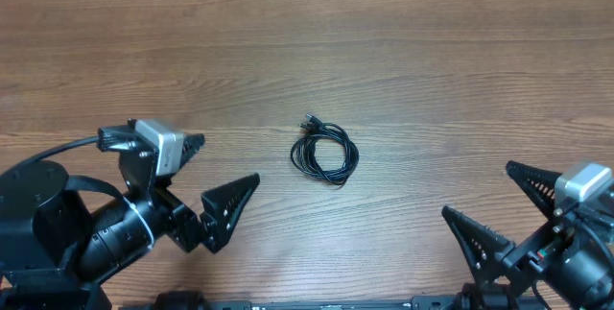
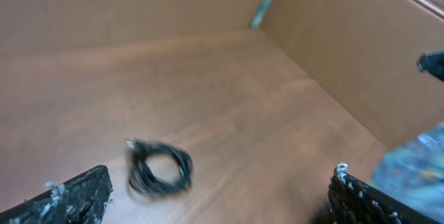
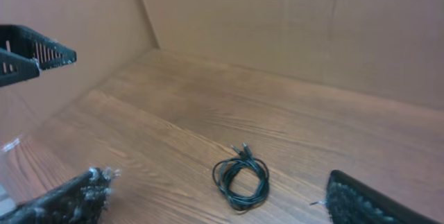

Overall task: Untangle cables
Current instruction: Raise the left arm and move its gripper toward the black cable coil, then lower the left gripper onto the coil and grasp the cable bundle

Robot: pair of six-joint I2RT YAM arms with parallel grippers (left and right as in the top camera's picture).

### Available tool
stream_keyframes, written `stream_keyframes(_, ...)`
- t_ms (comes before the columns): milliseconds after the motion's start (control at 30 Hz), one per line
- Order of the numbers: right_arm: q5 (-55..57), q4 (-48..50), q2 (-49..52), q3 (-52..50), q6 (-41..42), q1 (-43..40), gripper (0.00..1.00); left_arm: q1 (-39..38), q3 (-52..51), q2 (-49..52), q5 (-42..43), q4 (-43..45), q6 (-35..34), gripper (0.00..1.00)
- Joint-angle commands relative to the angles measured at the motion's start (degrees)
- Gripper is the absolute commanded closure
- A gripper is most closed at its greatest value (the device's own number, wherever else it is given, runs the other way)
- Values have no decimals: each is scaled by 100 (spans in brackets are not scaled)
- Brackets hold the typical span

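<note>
Cables (image 1: 324,153): thin black cords wound in small flat coil, plug ends poking out, mid-table, untouched

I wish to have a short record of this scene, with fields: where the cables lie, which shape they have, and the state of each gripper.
cables: thin, black, wound together into one small coil
plug ends: stick out at the coil's far edge
place: on the wooden table, near its middle, between the two arms
left gripper: open, holds nothing, apart from the cables
right gripper: open, holds nothing, apart from the cables
task state: untangling not yet begun
</note>
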Motion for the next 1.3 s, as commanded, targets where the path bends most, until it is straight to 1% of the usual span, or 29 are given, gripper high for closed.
stream_keyframes(0,-160,-17,31,63,-20,-26,0,-31,85,11,122,-203,11,41)
stream_keyframes(33,-160,-17,31,63,-20,-26,0,-31,85,24,-48,-234,24,56)
stream_keyframes(67,-157,-20,31,63,-20,-26,0,-31,83,35,-240,-249,20,60)
stream_keyframes(100,-157,-17,31,63,-20,-26,0,-31,85,48,-376,-258,15,52)
stream_keyframes(167,-151,-13,31,63,-22,-26,0,-31,85,52,-411,-345,13,1)
stream_keyframes(333,389,-31,33,61,-17,-26,0,-31,83,68,-439,-461,66,0)
stream_keyframes(433,431,-24,37,33,-17,-26,0,-31,26,136,-1001,-466,118,1)
stream_keyframes(533,431,-9,68,26,4,-26,0,-31,-260,249,-1357,-439,-133,0)
stream_keyframes(700,426,31,136,24,68,-26,0,-46,-1064,605,-1276,-85,-522,0)
stream_keyframes(800,426,31,160,24,68,-26,0,-79,-1572,973,-763,240,-503,0)
stream_keyframes(900,428,46,160,24,63,-26,0,-225,-1912,1469,-229,632,-343,0)
stream_keyframes(1133,428,129,175,24,66,-26,0,-787,-2017,2728,-249,1384,-345,0)
stream_keyframes(1200,428,127,175,24,63,-26,0,-1010,-2017,3075,-407,1639,-345,0)
stream_keyframes(1267,428,125,175,24,66,-26,0,-1202,-2017,3392,-785,1858,-348,0)
